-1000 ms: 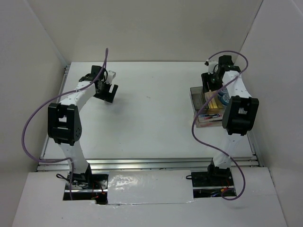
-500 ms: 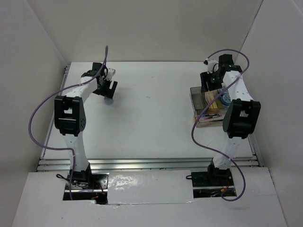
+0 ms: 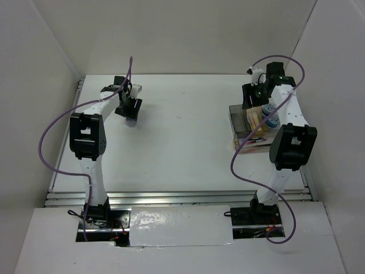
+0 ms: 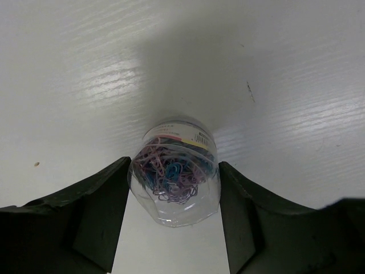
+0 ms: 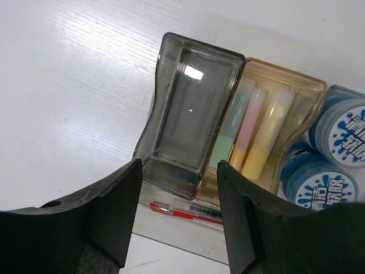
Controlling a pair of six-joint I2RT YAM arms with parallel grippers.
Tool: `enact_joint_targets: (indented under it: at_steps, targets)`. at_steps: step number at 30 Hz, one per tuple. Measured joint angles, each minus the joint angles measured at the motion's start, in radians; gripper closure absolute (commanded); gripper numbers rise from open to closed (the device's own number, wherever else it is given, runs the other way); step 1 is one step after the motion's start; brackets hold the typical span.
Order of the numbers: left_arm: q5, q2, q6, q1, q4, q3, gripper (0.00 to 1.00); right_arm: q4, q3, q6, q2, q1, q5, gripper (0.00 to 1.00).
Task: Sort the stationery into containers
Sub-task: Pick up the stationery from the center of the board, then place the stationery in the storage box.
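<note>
Showing Chinese characters: blue rolls [image 5: 320, 182]; clip jar [image 4: 174, 177] label blurred.

At the table's [image 3: 188, 142] left, a paper-clip tub [image 4: 174, 177] — far right, the box [image 5: 194, 85], highlighters [image 5: 251, 137] inside, tape rolls [image 5: 333, 148] to their right.

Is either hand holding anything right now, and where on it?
Left hand flanks the sides of the paper clip tub; a firm hold cannot be told. Right hand holds nothing.

White table [image 3: 182, 148], clear tub of coloured paper clips [image 4: 174, 177] far left, tinted compartment trays [image 5: 191, 114] far right
</note>
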Motion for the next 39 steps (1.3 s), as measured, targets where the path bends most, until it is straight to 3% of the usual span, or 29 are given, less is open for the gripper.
enact_joint_targets:
  at_steps: [4,7,8,10,11,13,16,19,22,24,26,31,39]
  targets:
    - [0.005,0.0,0.0,0.0,-0.006,0.0,0.42,-0.002,0.014,0.0,-0.027,0.001,-0.015,0.38]
    - [0.005,-0.001,-0.003,0.0,-0.006,-0.002,0.58,0.0,0.013,-0.003,-0.057,0.008,-0.02,0.38]
    - [0.008,-0.002,-0.004,0.0,-0.006,-0.002,0.67,0.004,0.01,-0.004,-0.07,0.012,-0.023,0.37]
    - [0.035,-0.008,-0.007,0.005,-0.013,-0.003,0.75,0.026,-0.016,-0.003,-0.113,0.026,-0.037,0.34]
    - [0.076,-0.017,-0.013,0.01,-0.013,-0.013,0.79,0.043,-0.039,-0.002,-0.144,0.038,-0.045,0.2]
    - [0.167,-0.053,-0.037,0.023,-0.01,-0.043,0.81,0.082,-0.101,0.007,-0.229,0.074,-0.064,0.09]
    - [0.423,-0.16,-0.151,0.071,0.049,-0.137,0.8,0.153,-0.164,0.034,-0.362,0.154,-0.117,0.03]
    - [0.696,-0.338,-0.425,0.129,0.32,-0.338,0.8,0.244,-0.183,0.093,-0.461,0.232,-0.193,0.01]
    - [0.885,-0.48,-0.925,0.149,0.874,-0.576,0.81,0.395,-0.229,0.192,-0.547,0.283,-0.274,0.0]
    - [0.949,-0.485,-1.269,0.132,1.243,-0.659,0.81,0.509,-0.28,0.251,-0.595,0.314,-0.308,0.0]
    - [0.972,-0.473,-1.549,0.115,1.5,-0.72,0.87,0.623,-0.338,0.297,-0.632,0.362,-0.32,0.0]
    - [0.977,-0.476,-1.924,0.091,1.76,-0.848,0.98,0.822,-0.439,0.307,-0.657,0.561,-0.322,0.0]
    - [0.955,-0.55,-2.081,0.018,1.842,-0.902,0.99,0.999,-0.495,0.249,-0.593,0.73,-0.306,0.0]
